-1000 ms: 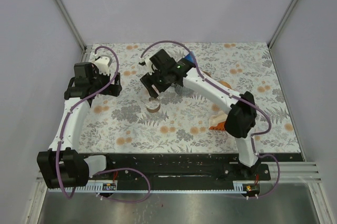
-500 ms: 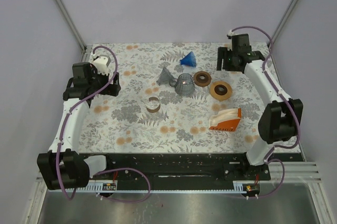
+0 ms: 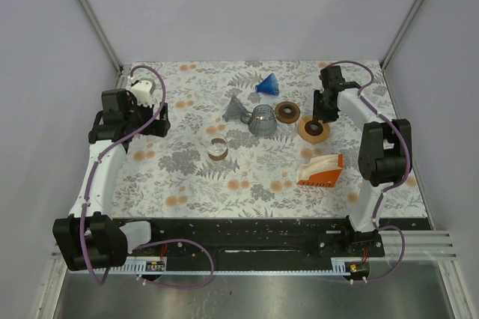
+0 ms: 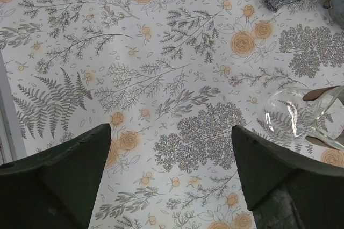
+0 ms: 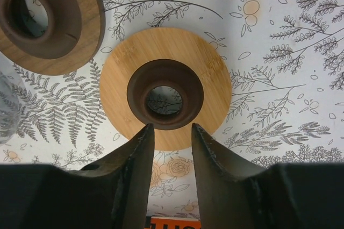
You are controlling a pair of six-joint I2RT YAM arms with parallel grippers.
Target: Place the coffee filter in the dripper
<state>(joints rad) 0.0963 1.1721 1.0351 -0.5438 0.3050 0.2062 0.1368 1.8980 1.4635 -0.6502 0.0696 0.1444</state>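
White paper coffee filters sit in an orange holder [image 3: 322, 171] at the right front; its orange edge [image 5: 171, 222] also shows low in the right wrist view. A blue cone-shaped dripper [image 3: 267, 84] stands at the back. A grey ribbed glass cone [image 3: 236, 109] lies beside a wire-patterned cup [image 3: 262, 120]. My right gripper [image 3: 325, 113] hangs over a wooden disc with a brown hub [image 5: 165, 94]. The right gripper [image 5: 172, 128] has a narrow gap between its jaws and holds nothing. My left gripper [image 4: 171, 129] is wide open over bare cloth at the left.
A second brown-hubbed wooden ring [image 3: 287, 112] lies just left of the first. A small glass with a wooden collar [image 3: 218, 149] stands mid-table, also seen at the right of the left wrist view [image 4: 303, 119]. Grey walls and metal rails border the floral cloth.
The right arm swung from over the small glass to the back right, then drew in over the wooden disc with its jaws narrower. The left arm stayed put.
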